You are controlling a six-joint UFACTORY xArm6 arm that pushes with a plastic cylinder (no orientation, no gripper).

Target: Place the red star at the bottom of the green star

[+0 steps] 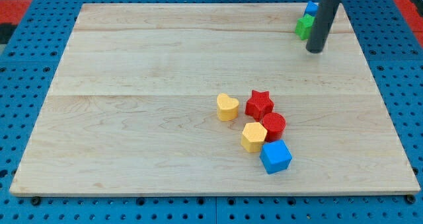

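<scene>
My tip [315,51] rests far right on the counter [132,85]; the rod ends bare, with no pincer to read. It hides part of a green block [303,27] and a blue block [310,8], shapes unclear. The red star [259,104] lies well nearer, beside a yellow heart [227,108].

yellow heart [227,108], red cylinder [273,125], yellow hexagon [254,137], blue cube [275,156]
</scene>
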